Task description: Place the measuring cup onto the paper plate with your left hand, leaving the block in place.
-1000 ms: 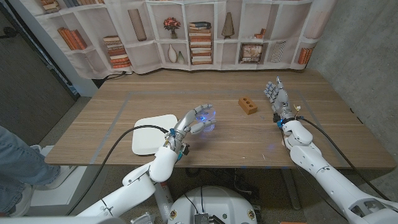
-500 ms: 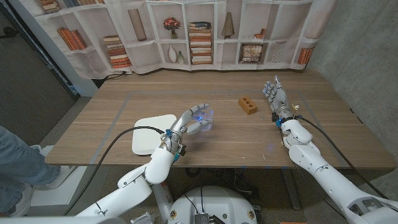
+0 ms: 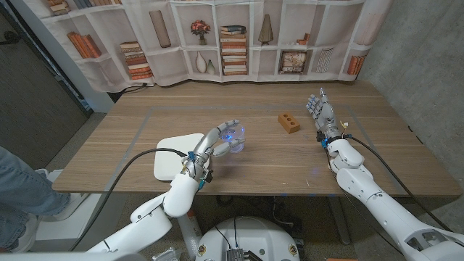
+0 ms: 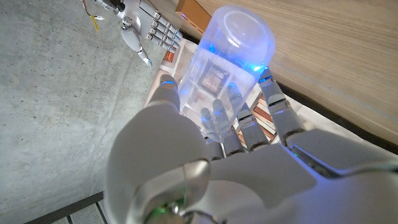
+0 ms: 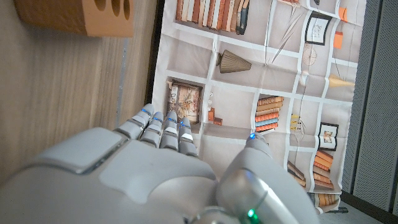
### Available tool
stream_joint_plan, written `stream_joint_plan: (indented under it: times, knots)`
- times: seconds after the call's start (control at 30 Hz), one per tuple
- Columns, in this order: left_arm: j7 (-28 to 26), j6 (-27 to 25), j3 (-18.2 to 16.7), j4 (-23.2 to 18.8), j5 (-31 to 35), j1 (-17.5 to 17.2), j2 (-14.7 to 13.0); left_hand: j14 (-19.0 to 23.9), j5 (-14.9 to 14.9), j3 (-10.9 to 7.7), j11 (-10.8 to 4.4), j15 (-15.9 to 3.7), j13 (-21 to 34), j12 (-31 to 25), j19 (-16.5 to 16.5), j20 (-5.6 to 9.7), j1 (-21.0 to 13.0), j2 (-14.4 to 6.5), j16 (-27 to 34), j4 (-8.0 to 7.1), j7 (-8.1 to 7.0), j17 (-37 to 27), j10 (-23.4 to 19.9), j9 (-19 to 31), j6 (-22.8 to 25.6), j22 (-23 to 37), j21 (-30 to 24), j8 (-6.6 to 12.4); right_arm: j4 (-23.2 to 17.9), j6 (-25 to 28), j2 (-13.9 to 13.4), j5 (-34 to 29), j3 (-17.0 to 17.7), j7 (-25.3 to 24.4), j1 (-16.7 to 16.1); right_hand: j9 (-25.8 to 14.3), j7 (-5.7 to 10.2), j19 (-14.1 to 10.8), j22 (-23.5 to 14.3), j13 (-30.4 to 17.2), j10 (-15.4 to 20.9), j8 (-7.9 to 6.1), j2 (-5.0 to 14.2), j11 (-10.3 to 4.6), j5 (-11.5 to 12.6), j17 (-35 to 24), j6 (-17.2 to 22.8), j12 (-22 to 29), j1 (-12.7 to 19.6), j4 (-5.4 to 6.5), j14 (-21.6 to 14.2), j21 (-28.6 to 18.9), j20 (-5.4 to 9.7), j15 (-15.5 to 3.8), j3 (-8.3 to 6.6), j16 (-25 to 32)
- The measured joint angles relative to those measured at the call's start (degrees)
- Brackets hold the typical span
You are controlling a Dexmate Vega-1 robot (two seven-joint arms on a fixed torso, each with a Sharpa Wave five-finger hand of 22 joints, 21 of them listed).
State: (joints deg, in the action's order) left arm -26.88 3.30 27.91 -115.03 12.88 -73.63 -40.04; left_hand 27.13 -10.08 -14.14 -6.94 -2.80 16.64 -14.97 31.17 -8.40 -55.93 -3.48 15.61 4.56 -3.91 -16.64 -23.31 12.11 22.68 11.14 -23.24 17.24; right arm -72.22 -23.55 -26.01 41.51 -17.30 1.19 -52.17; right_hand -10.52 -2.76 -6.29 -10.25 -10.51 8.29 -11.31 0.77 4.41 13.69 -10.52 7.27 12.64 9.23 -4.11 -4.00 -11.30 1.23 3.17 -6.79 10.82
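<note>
Across the wooden surface (image 3: 145,123), going big to small: the white paper plate (image 3: 180,155) sits near the front edge on the robot's left side, flat and square-ish with rounded corners. Just to the right of it in the head view is the left robot hand (image 3: 217,142), and it's got the clear measuring cup (image 3: 233,138) wrapped in its fingers, glowing blue from the lights on the fingertips. The cup is beside the plate's right edge, not over it. From the head view I can't tell whether the cup is lifted or touching the surface.

The left wrist view is way clearer on the grip: the cup (image 4: 227,59) is held between the thumb on one side and the other fingers (image 4: 273,102) on the other, base pointing away from the palm.

Over on the robot's right, the right robot hand (image 3: 321,116) stands on its edge with fingers stretched out straight and a bit apart, holding nothing. The small orange block (image 3: 289,122) with holes along its top lies between the two hands, nearer the right one but not touching it. It also shows at the corner of the right wrist view (image 5: 81,17).
</note>
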Motion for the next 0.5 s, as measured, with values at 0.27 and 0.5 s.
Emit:
stream_joint_plan:
  times: [0.27, 0.5]
  knots:
    - [-0.3, -1.1, -1.3, -1.6, 0.1, -1.5, -0.8, 0.0, 0.0, 0.0, 0.01, 0.0, 0.0, 0.0, 0.0, 0.0, 0.0, 0.0, -0.3, 0.0, 0.0, 0.0, 0.0, 0.0, 0.0, 0.0, 0.4, 0.0, -0.1, 0.0, 0.0, 0.0, 0.0, -0.1, -0.1, 0.0, 0.0, 0.0, 0.0, 0.0, 0.0, 0.0, 0.0, 0.0, 0.0, 0.0, 0.0, 0.0, 0.0, 0.0, 0.0, 0.0, 0.0, 0.0, 0.0, 0.0]
    - [-0.3, -2.0, -2.4, -2.7, 0.1, -2.4, -1.4, -0.2, 0.0, 0.0, 0.01, 0.21, 0.0, 0.0, -0.4, -0.41, 0.2, 0.1, -0.6, 0.0, 0.04, 0.2, 0.0, 0.0, 0.0, 0.0, 0.4, 0.0, -0.2, 0.2, -0.1, 0.1, 0.0, -0.2, -0.2, 0.0, 0.0, 0.0, 0.0, 0.0, 0.0, 0.0, 0.0, 0.0, 0.0, 0.0, 0.0, 0.0, 0.0, 0.0, 0.0, 0.0, 0.0, -0.01, 0.0, 0.0]
